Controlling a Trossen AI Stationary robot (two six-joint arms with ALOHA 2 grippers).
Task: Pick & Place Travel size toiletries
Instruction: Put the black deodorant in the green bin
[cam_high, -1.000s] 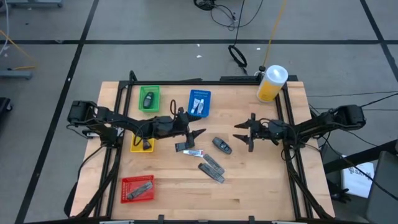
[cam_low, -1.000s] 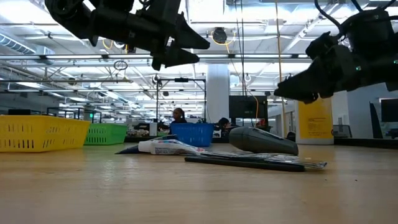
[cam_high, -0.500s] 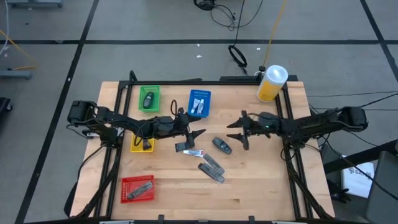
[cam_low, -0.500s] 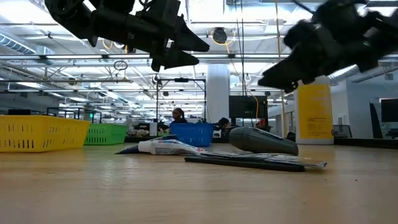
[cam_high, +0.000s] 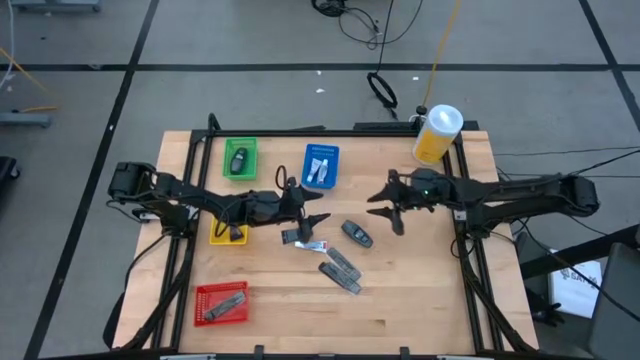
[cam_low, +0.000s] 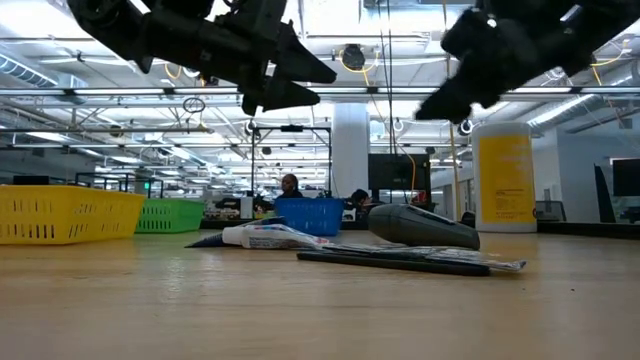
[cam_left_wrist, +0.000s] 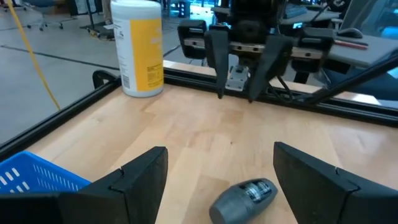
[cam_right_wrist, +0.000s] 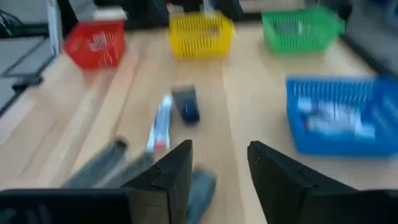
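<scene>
Toiletries are bunched mid-frame in the high view: a dark rounded little bottle (cam_high: 357, 234), a whitish tube (cam_high: 311, 245), a small dark item (cam_high: 295, 236) just left of the tube, and two grey flat packets (cam_high: 341, 270) slanting toward the lower right. All lie on bare boards of the pale wooden table (cam_high: 420, 300), well apart from its black rail edges, with open wood below and to the right.

The left gripper (cam_high: 318, 216) hangs just above-left of the pile, fingers spread, nothing in them. The right gripper (cam_high: 385, 211) hangs upper right of the bottle, fingers spread too and empty.

Blue mesh tray (cam_high: 320, 166) and green tray (cam_high: 239, 158) sit near the top edge, yellow tray (cam_high: 228, 232) at left, red tray (cam_high: 221, 302) lower left. The yellow white-lidded canister (cam_high: 436, 134) stands in the upper-right corner.
</scene>
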